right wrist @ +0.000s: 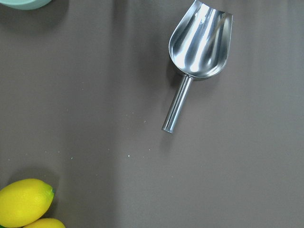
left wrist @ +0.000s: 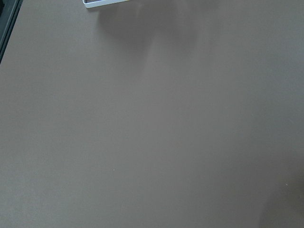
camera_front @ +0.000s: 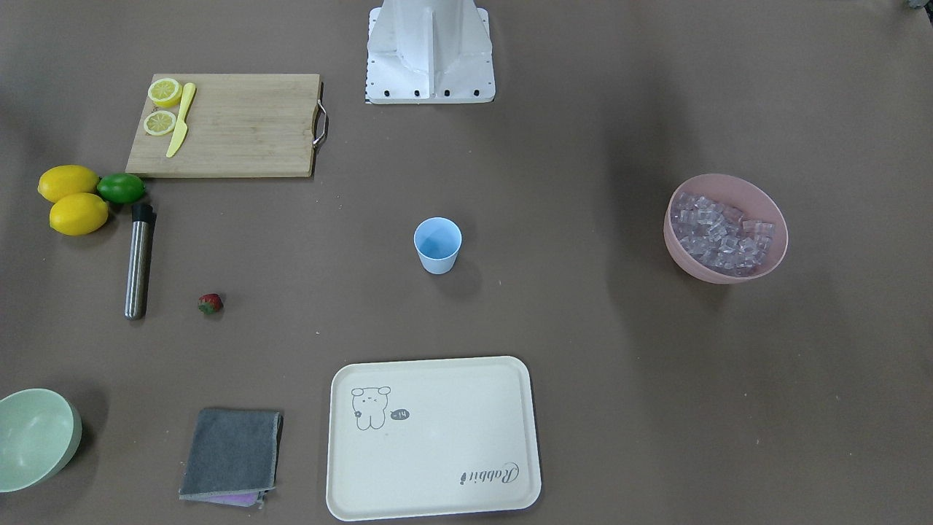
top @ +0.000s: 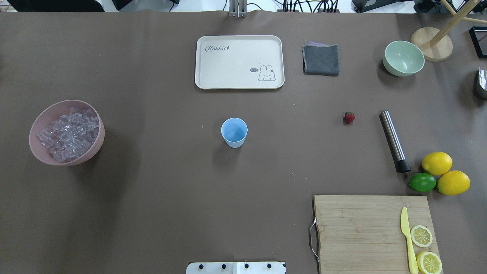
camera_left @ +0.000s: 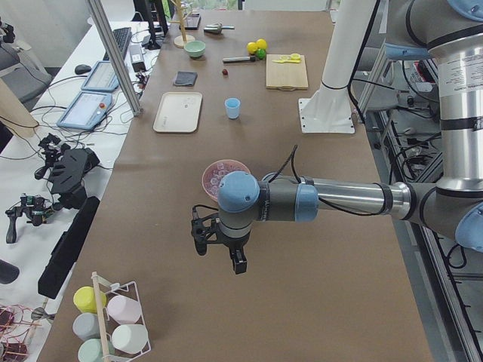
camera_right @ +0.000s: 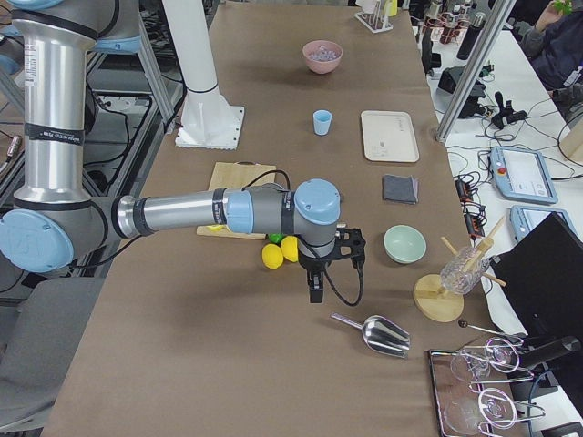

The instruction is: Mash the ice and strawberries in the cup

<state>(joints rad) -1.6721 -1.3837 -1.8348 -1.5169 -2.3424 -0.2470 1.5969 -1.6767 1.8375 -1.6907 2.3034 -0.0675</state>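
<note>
**While both arms hang out at the ends, cup stands alone mid-surface**

As far as the front view shows me, the cup [camera_front: 437, 246] stands upright at the middle of the surface [camera_front: 583, 350], its inside plain blue. Ice [camera_front: 718, 233] is heaped in the pink bowl [camera_front: 729, 182], well apart from the cup on the robot's left side. Strawberry [camera_front: 210, 303] lies by itself on the robot's right side, near the bare steel end of a muddler [camera_front: 138, 262]. Two lemons [camera_front: 69, 182] and a lime [camera_front: 121, 187] cluster at the muddler's black end.

Left hand [camera_left: 219, 255] hangs over bare surface beyond the pink bowl, far from the cup. It is released, not clenched. Right hand [camera_right: 315, 289] hangs past the lemons, near a steel scoop [right wrist: 199, 42] lying on the surface. Same there: released.
</note>
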